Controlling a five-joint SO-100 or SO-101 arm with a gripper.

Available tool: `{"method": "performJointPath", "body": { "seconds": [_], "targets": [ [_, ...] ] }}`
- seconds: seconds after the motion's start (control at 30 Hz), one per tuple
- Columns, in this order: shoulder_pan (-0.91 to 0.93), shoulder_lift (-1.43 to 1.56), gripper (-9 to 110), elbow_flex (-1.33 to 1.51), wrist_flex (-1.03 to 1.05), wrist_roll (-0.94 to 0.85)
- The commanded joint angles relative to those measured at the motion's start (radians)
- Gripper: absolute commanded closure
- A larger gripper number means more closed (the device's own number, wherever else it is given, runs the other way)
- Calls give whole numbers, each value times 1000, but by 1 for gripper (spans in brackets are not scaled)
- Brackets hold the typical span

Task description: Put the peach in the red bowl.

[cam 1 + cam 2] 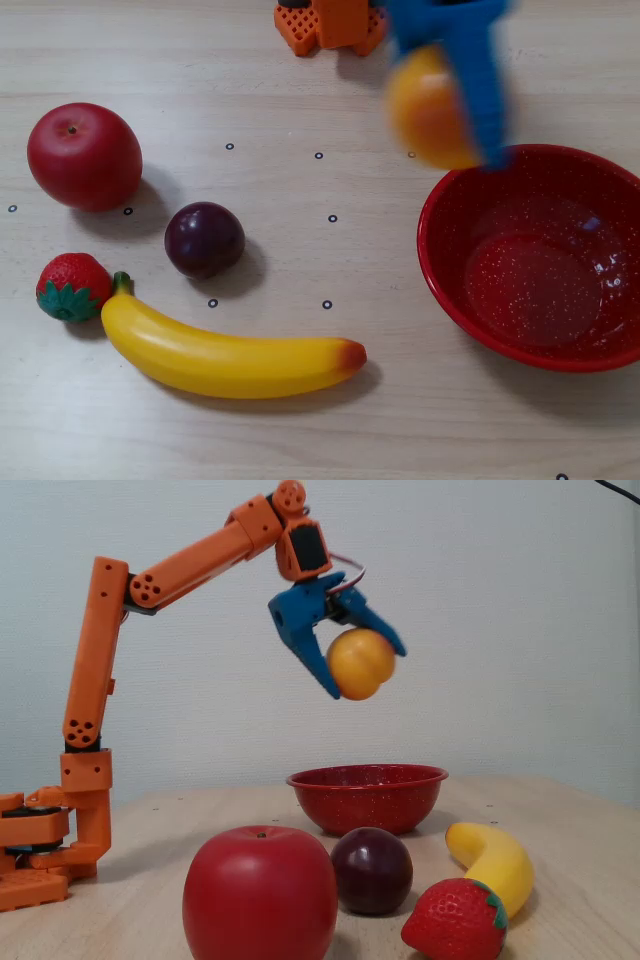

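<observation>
Peach is off the table, clamped between the blue fingers of the gripper, which is closed around it; in the fixed view it hangs high in the air, one finger running down its left side and the other hooked over its upper right. Reading the overhead view from left to right, well away to the left of the fingers sit one red apple and one strawberry, then one dark plum and one banana lying along the near side, all resting on the wooden table; next comes the blurred peach in the fingers, and just past them to the right and below, one red bowl, which looks empty. In that view the peach sits beside the bowl's upper-left rim, overlapping it only slightly, so it does not seem to be over the middle of the bowl yet. The step in hand, as I judge it, is the carry: the fruit is lifted and being brought across. What the next move calls for is a little more travel toward the bowl's centre, a descent so the drop is short, and then parting the fingers. Released from this height or this near the rim, a smooth round fruit could well bounce or roll out. One orange arm does all the work.
</observation>
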Motion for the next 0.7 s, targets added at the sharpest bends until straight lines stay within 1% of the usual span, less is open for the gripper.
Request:
{"method": "performJointPath", "body": {
  "seconds": [0.0, 0.17, 0.4, 0.43, 0.5, 0.57, 0.6, 0.67],
  "targets": [
    [81, 77, 101, -84, -44, -64],
    [198, -77, 101, -107, -147, -104],
    [221, -321, 101, -164, -210, -92],
    [218, -344, 95, -166, -213, -87],
    [207, -371, 73, -164, -213, -101],
    [198, -380, 58, -164, -210, -97],
    [195, -380, 53, -169, -209, -94],
    [186, -376, 50, -178, -206, -84]
  ]
}}
